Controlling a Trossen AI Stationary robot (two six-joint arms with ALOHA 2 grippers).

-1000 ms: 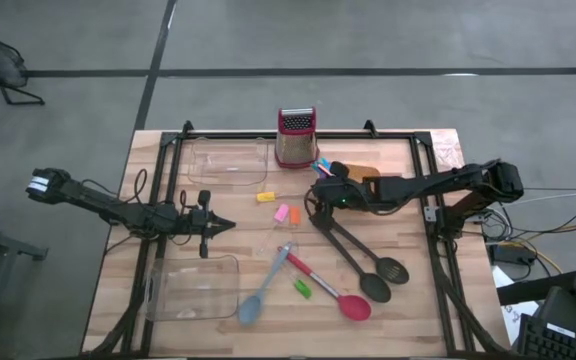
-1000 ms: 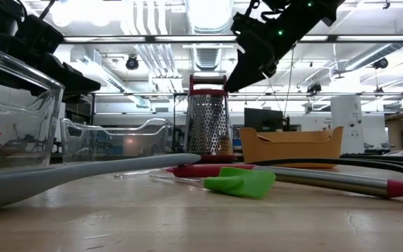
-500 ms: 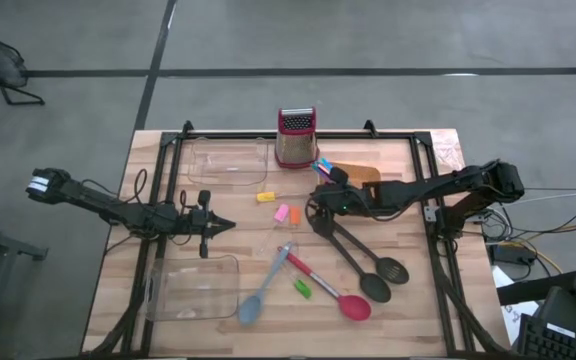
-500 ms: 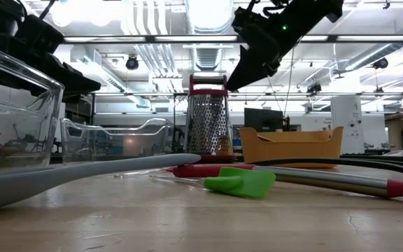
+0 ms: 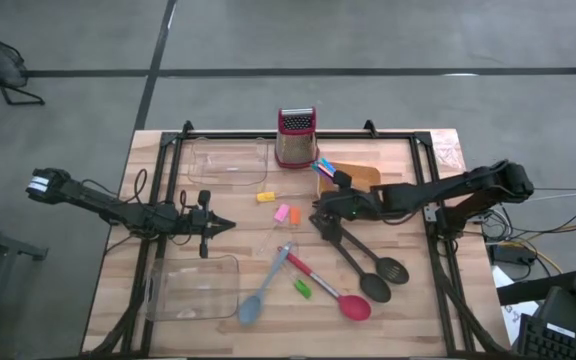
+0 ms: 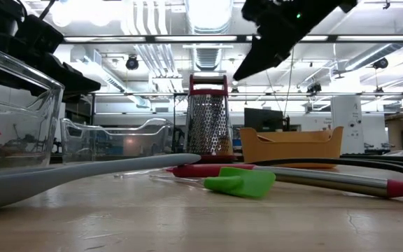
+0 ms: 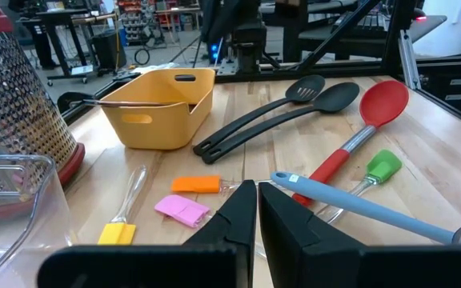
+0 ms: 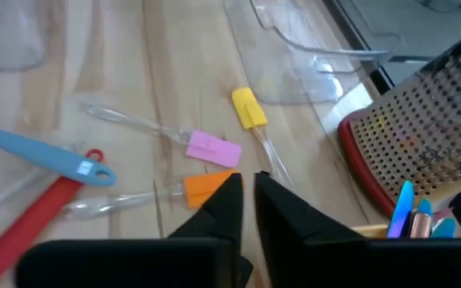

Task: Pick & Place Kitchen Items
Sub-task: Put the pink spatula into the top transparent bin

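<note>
Black spoons (image 5: 366, 256), 2 of them, 1 slotted, lie side by side on my wooden table (image 5: 408, 320), handles toward the middle, heads toward the near right. Beside them I list 1 red-headed spoon (image 5: 333, 291) and 1 grey-blue spatula (image 5: 264, 290), their handles crossing near the table's centre, with a green block (image 5: 301, 288) between them. Yellow block (image 5: 265, 197), pink block (image 5: 281, 212) and orange block (image 5: 293, 215) sit in a loose row near the centre, each on a clear stick. Blue and purple sticks (image 8: 407, 210) stand in the orange bowl (image 5: 358, 176), next to the red-topped grater (image 5: 295, 137). 2 clear trays: 1 at the far side (image 5: 228, 160), 1 near left (image 5: 194, 287). My right gripper (image 5: 320, 207) hangs above the spoon handles, fingers together, holding nothing I can see. My left gripper (image 5: 224, 226) waits over the left-centre of the table, fingers pressed together, empty.
</note>
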